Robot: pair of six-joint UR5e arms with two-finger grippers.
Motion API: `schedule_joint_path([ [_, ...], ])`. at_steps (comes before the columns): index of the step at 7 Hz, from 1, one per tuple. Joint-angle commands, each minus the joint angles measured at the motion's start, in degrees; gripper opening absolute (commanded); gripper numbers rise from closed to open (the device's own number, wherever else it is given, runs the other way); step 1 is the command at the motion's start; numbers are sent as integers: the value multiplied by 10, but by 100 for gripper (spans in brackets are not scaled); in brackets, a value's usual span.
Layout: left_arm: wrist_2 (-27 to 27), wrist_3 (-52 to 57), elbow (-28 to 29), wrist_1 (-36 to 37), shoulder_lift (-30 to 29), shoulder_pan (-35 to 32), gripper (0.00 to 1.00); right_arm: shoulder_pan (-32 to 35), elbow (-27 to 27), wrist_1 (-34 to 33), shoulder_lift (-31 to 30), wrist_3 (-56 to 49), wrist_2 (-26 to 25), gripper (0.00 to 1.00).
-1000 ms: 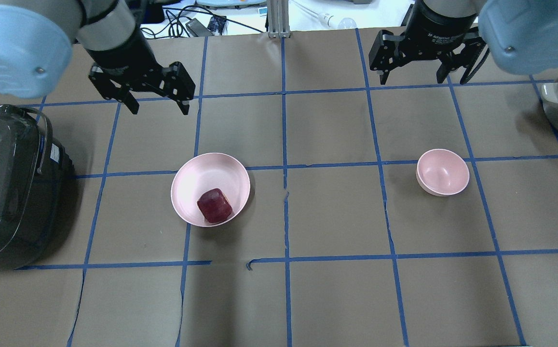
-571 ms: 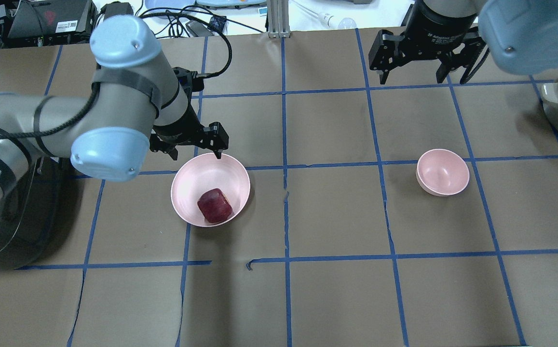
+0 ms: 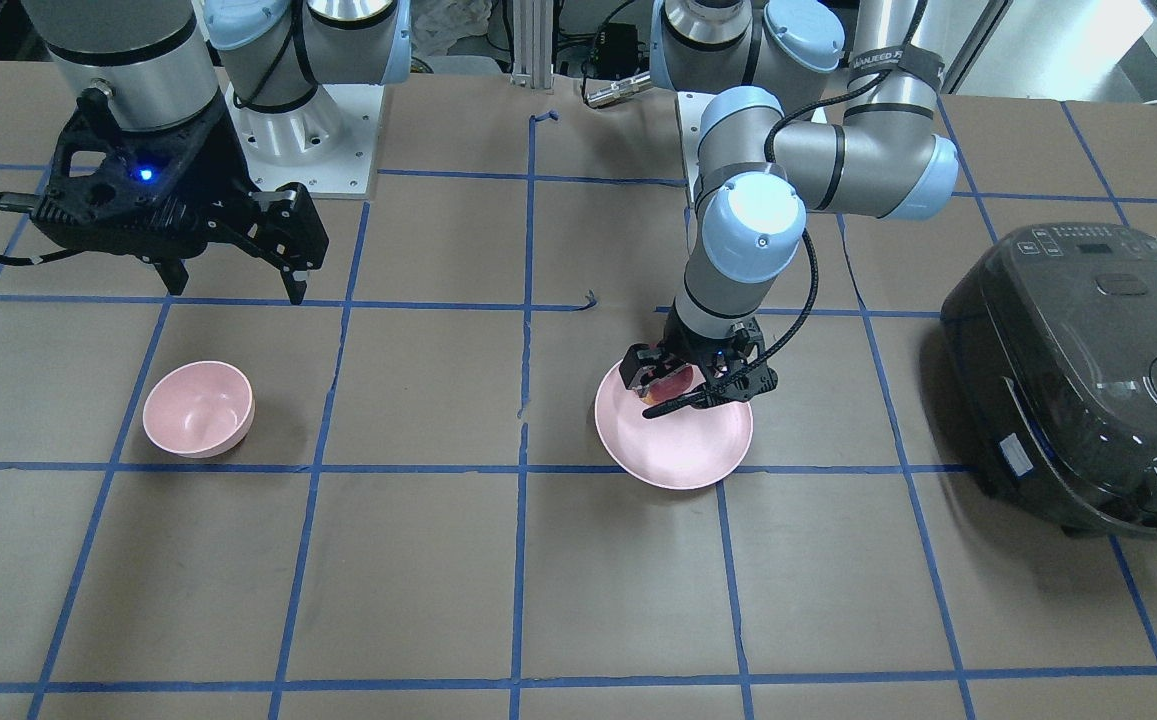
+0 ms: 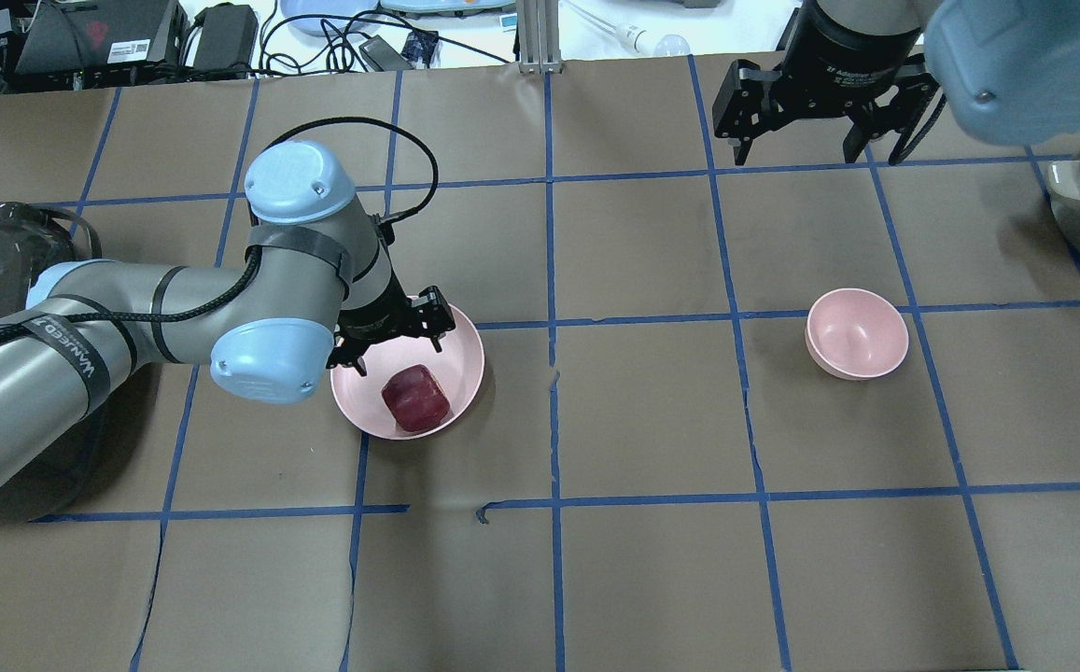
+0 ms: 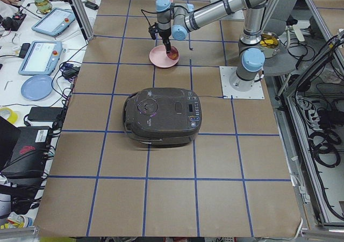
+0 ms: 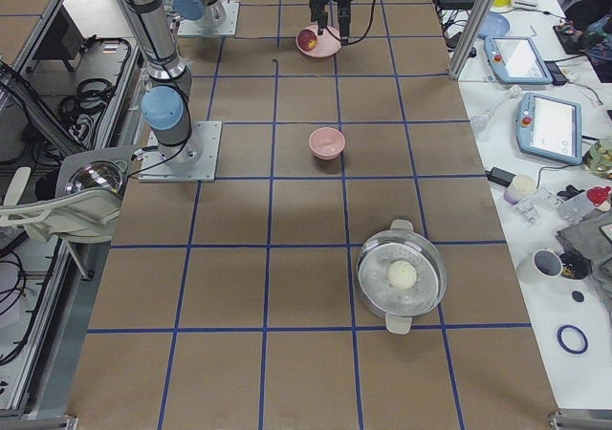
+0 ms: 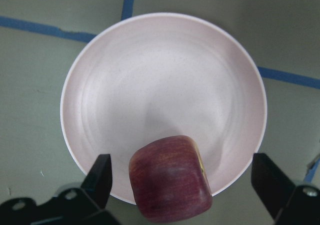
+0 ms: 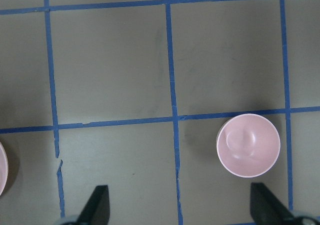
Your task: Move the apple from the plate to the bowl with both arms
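Note:
The dark red apple point(image 4: 416, 399) lies on the near side of the pale pink plate point(image 4: 460, 350), left of the table's middle. My left gripper point(image 4: 401, 341) is open and hangs over the plate's far part, just behind the apple. In the left wrist view the apple point(image 7: 170, 179) sits between the two open fingers point(image 7: 100, 177) without touching them, on the plate point(image 7: 160, 85). The small pink bowl point(image 4: 857, 333) stands empty on the right. My right gripper point(image 4: 815, 149) is open and empty, high above the far side, with the bowl point(image 8: 248, 145) in its view.
A black rice cooker point(image 3: 1088, 370) stands at the robot's left end of the table. A metal pot point(image 6: 402, 277) holding a pale round thing sits at the right end. Blue tape lines grid the brown table cover.
My left arm has come down over the plate, close behind the apple. The right arm, apple, plate and bowl have not moved.

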Motion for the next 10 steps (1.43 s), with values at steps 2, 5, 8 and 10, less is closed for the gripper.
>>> schedule_joint_path([
  [2,-5,-8,-10,-4,-25,-1,100,-7,4,-1,3,-11,-1,100],
  [5,-2,56,-6,3,-36,-1,31,-127,63,-11,19,-185,1,100],
  [8,-11,110,51,-6,-14,4,5,-223,240,-212,42,-270,7,97],
  [10,-32,153,179,-77,-8,-8,1,-249,331,-349,87,-275,9,91],
])
